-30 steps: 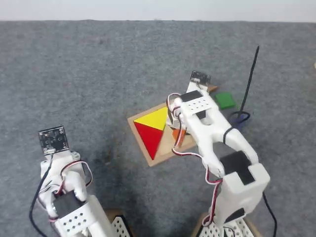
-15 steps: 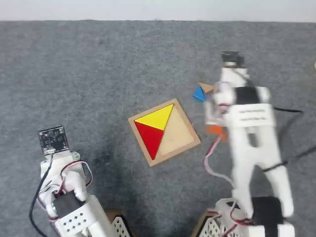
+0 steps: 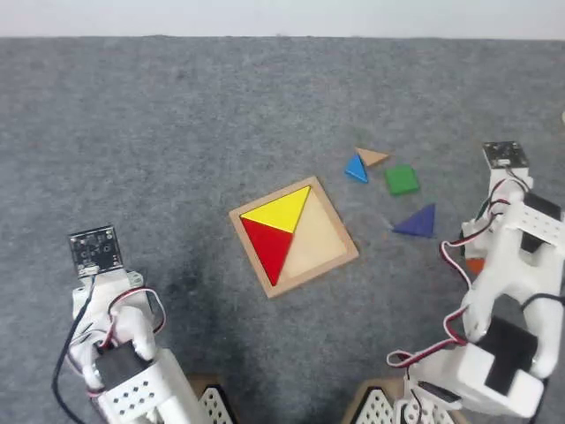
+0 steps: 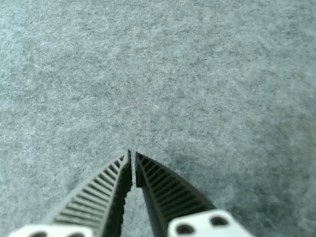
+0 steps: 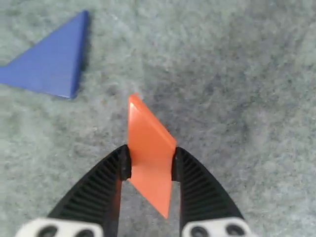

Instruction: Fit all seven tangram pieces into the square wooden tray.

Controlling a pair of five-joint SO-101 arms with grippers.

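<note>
The square wooden tray (image 3: 338, 237) lies mid-table with a yellow triangle (image 3: 277, 213) and a red triangle (image 3: 266, 247) fitted in its left half. My right gripper (image 5: 149, 161) is shut on an orange parallelogram piece (image 5: 149, 153), held above the carpet at the far right, where a bit of orange (image 3: 475, 264) shows under the arm. A dark blue triangle (image 3: 417, 222) (image 5: 49, 60) lies close by. A small blue triangle (image 3: 355, 168), a tan triangle (image 3: 372, 156) and a green square (image 3: 402, 179) lie beyond the tray. My left gripper (image 4: 133, 161) is shut over bare carpet at the near left.
Grey carpet covers the whole table. The right arm's body (image 3: 508, 300) stands at the right edge, the left arm (image 3: 115, 336) at the near left. Open carpet lies left of and beyond the tray.
The right arm has swung from over the tray out to the far right, carrying the orange piece. The loose pieces behind the tray came into sight. The left arm has not moved.
</note>
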